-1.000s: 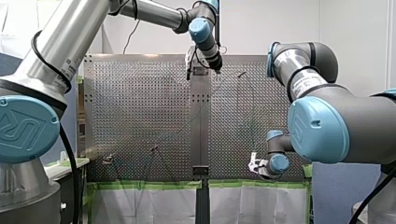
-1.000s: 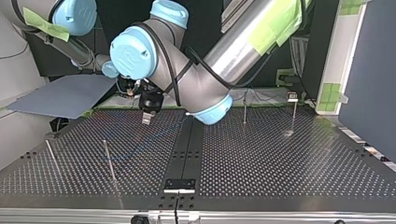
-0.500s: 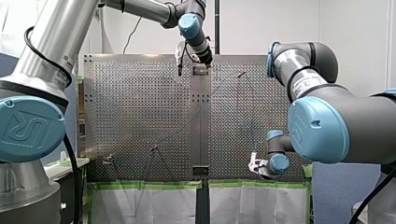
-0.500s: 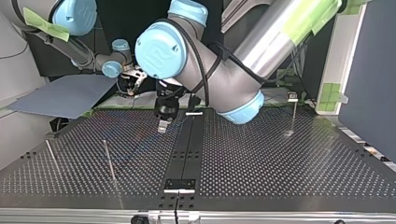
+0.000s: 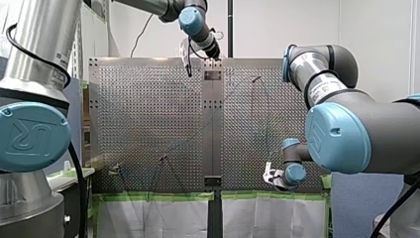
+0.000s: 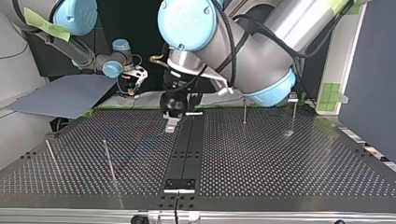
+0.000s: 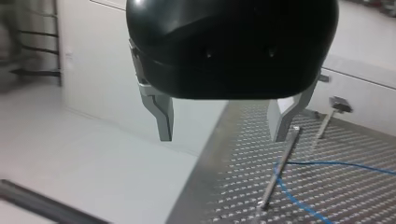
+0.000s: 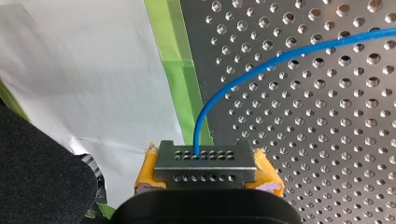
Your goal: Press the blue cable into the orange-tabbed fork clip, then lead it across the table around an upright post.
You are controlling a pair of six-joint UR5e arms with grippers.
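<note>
At five o'clock on the silver perforated table (image 5: 148,109) in the front view, my right gripper (image 8: 205,161) has its yellow pads (image 8: 268,175) clamped on the thin blue cable (image 8: 261,65) (it emerges from a small perforated metal block (image 8: 205,170) between them), I'd guess to anchor that end. My left gripper (image 7: 223,135) hangs near twelve o'clock with its metal fingers spread and empty. A thin steel upright post (image 7: 278,175) stands just ahead of it, and the cable curls past the post's foot. Since a second ago the left gripper has drifted towards eleven o'clock; my right hasn't budged.
</note>
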